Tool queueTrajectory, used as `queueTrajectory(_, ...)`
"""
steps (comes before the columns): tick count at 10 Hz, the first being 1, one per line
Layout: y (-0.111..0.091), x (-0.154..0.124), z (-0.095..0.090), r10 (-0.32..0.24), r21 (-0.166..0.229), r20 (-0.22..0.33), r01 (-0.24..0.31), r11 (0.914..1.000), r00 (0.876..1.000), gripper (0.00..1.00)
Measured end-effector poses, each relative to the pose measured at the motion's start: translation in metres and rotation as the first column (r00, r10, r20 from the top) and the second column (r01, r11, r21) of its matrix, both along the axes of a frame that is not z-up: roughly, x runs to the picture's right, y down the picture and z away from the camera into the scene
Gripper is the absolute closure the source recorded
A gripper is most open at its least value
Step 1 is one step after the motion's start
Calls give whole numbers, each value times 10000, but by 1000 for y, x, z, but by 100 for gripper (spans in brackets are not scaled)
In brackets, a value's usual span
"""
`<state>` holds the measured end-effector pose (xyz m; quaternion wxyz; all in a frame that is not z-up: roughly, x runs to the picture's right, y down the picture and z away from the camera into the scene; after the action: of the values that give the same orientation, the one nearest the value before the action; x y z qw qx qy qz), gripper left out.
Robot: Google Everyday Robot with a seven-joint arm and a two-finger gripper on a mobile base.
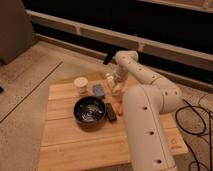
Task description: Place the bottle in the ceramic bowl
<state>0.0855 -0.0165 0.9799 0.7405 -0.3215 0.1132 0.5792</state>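
Observation:
The bottle [108,79], small, slim and white, stands upright near the table's back edge. My gripper [115,87] hangs from the white arm's wrist, right beside the bottle on its right, low over the tabletop. Whether it touches the bottle cannot be told. The ceramic bowl [90,110], dark and glossy with a pale mottled inside, sits in the middle of the wooden table [75,142], in front of and to the left of the bottle. Nothing lies in it.
A squat white jar [80,84] stands at the back left. A blue object [99,90] lies between jar and bottle. A black block [110,111] and a small orange item [119,107] lie right of the bowl. My bulky white arm [150,125] covers the table's right side.

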Motion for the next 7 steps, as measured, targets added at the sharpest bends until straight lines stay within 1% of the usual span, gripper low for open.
queueTrajectory(1, -4, 0, -3, 96, 65, 42, -96, 9999, 9999, 98)
queueTrajectory(2, -15, -3, -8, 202, 256, 155, -205, 9995, 9997, 100)
queueTrajectory(4, -44, -17, -26, 270, 813, 542, -313, 9962, 9982, 100)
queueTrajectory(5, -62, -27, -43, 303, 1171, 815, -398, 9923, 9962, 100)
queueTrajectory(6, -70, -32, -53, 303, 1328, 942, -427, 9902, 9951, 100)
queueTrajectory(7, -78, -38, -68, 244, 1508, 1090, -408, 9877, 9937, 100)
